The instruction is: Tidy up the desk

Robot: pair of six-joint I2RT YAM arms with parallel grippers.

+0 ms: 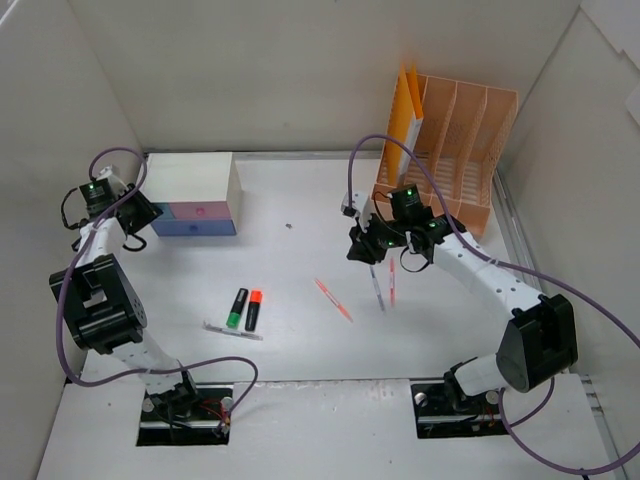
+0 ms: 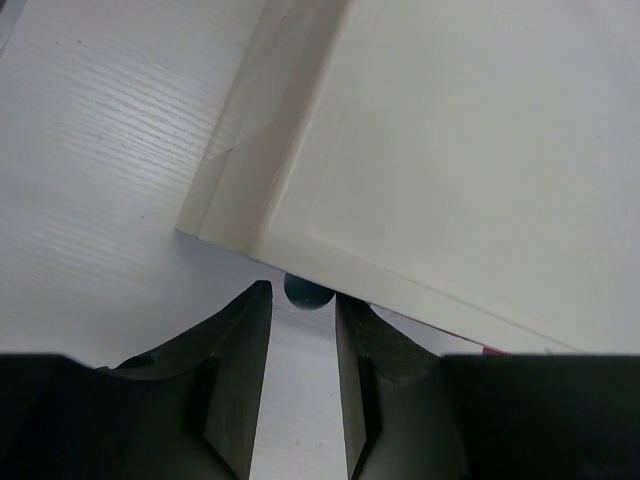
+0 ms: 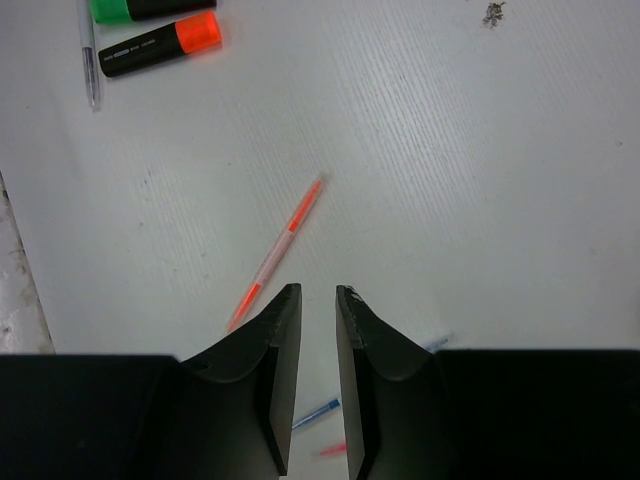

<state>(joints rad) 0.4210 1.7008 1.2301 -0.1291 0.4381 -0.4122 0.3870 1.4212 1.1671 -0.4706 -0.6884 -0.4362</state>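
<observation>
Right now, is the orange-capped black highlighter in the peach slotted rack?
No, the orange-capped black highlighter lies on the flat white desk, beside the green-capped one.

A wide bare stretch of table point(image 1: 300, 205) is offered between the drawer box point(image 1: 190, 190) and the file rack point(image 1: 455, 140). Nearer, passage is broken by highlighters point(image 1: 253, 310) and scattered pens point(image 1: 333, 299). The left hand point(image 2: 303, 330) is crowded between the side wall point(image 1: 50, 120) and that box.

No word or number here can be read. The orange highlighter point(image 3: 160, 45) lying on the desk point(image 3: 450, 180), upper left of the right wrist view, bears a thin line of pale print along its black barrel, too small to make out.
</observation>
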